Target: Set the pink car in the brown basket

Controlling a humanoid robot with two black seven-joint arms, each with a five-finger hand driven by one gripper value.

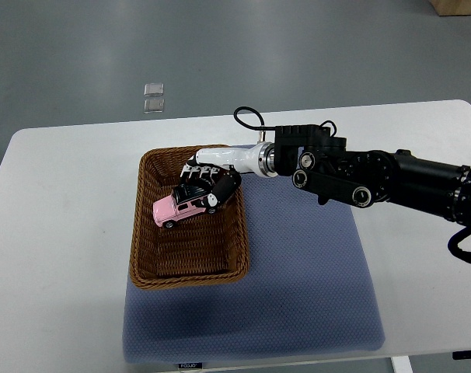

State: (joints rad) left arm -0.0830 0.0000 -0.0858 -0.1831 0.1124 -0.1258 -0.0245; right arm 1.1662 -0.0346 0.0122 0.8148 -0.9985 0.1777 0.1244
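Note:
A small pink toy car (176, 210) is over the inside of the brown wicker basket (146, 260), near its upper middle. My right hand (205, 185), white with black fingers, reaches in from the right over the basket's far right rim. Its fingers are curled around the car's upper right end. I cannot tell whether the car rests on the basket floor or hangs just above it. The black right arm (375, 177) stretches across the table from the right edge. No left arm shows.
The basket stands on the left part of a blue-grey mat (313, 280) on a white table (64, 233). Two small clear squares (153, 96) lie on the grey floor beyond the table. A wooden corner (459, 6) shows at the top right.

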